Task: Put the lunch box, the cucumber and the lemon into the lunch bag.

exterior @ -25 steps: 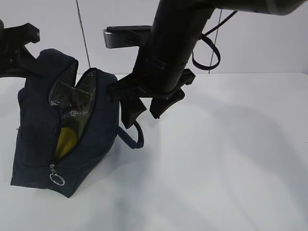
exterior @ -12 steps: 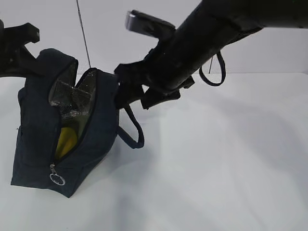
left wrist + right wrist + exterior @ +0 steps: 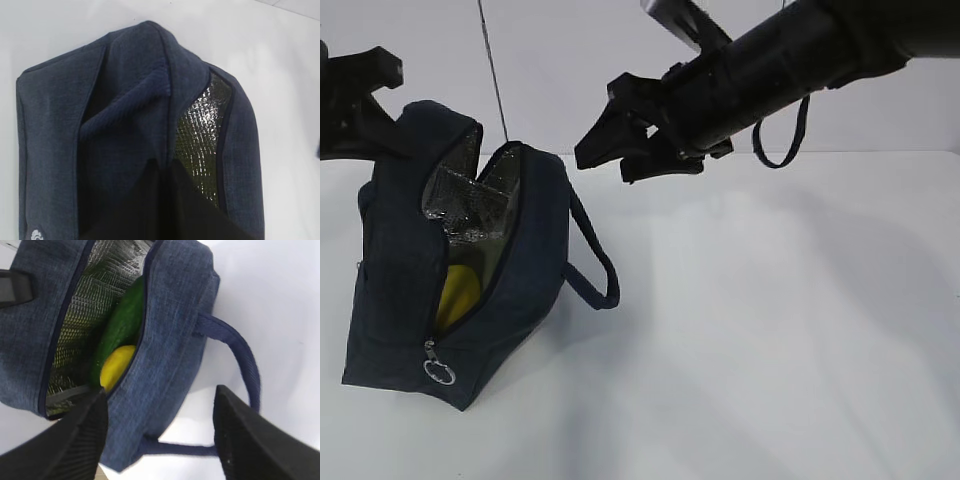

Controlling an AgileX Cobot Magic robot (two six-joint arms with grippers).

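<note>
- Whereas a second earlier it hung low beside the lunch bag (image 3: 460,270), the right gripper (image 3: 620,150) has been raised toward 1 o'clock, jaws spread and empty.
- The cucumber (image 3: 120,322) and lemon (image 3: 116,366) are seen inside; the lunch box is not visible.
- The left gripper (image 3: 165,210) is kept clamped on the bag's 10 o'clock edge.
- Loading is judged nearly complete.

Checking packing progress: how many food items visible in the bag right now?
2. The cucumber lies along the open zipper slot of the lunch bag, and the lemon sits just below it. The lunch box isn't visible; it may be hidden deeper inside.
</note>
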